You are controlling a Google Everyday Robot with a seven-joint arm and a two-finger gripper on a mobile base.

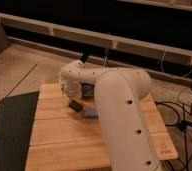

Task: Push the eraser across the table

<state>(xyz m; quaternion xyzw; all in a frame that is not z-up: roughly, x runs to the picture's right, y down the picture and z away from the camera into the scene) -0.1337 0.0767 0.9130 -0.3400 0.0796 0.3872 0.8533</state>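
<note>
The eraser (76, 105), a small black oblong block, lies on the light wooden plank table (64, 145), left of centre in the far half. My gripper (69, 95) hangs down from the white wrist just behind and left of the eraser, very close to it; contact is not clear. The big white arm (121, 115) reaches over the table from the right and hides much of its right side.
A blue-grey square pad (90, 111) lies just right of the eraser. A dark bowl (86, 90) sits behind it, partly hidden by the arm. A dark mat (9, 130) lies left of the table. Cables (189, 107) run on the floor at right.
</note>
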